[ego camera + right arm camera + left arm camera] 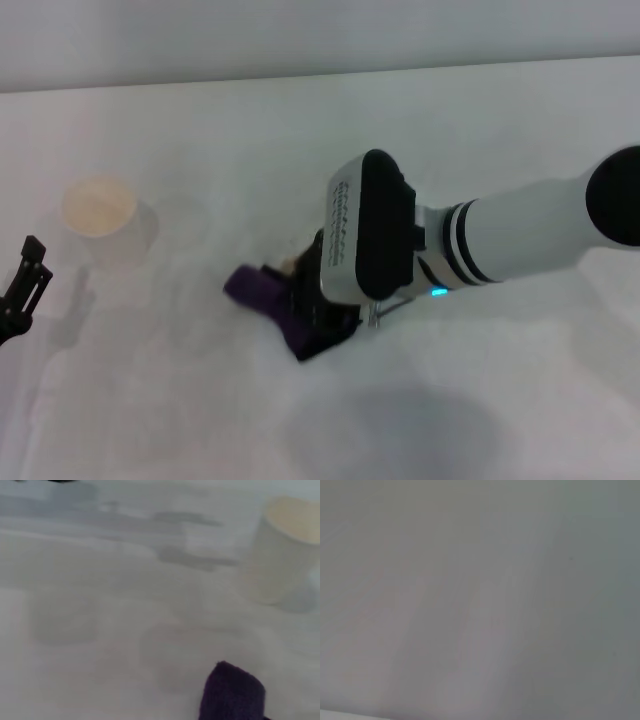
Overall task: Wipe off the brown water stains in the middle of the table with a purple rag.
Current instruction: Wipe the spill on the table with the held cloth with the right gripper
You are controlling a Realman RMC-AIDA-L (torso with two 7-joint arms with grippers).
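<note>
The purple rag (258, 289) lies bunched on the white table (480, 400) near its middle, and its dark end (232, 694) shows in the right wrist view. My right gripper (306, 300) reaches in from the right, pressed down and shut on the rag, mostly hidden under the white wrist housing. A small tan speck (290, 264) that may be the brown water stains peeks out at the rag's far edge; I cannot make out more of them. My left gripper (24, 280) sits parked at the far left edge.
A white paper cup (100, 212) with a cream inside stands at the left, well apart from the rag, and it also appears in the right wrist view (286, 550). The left wrist view holds almost only bare grey wall.
</note>
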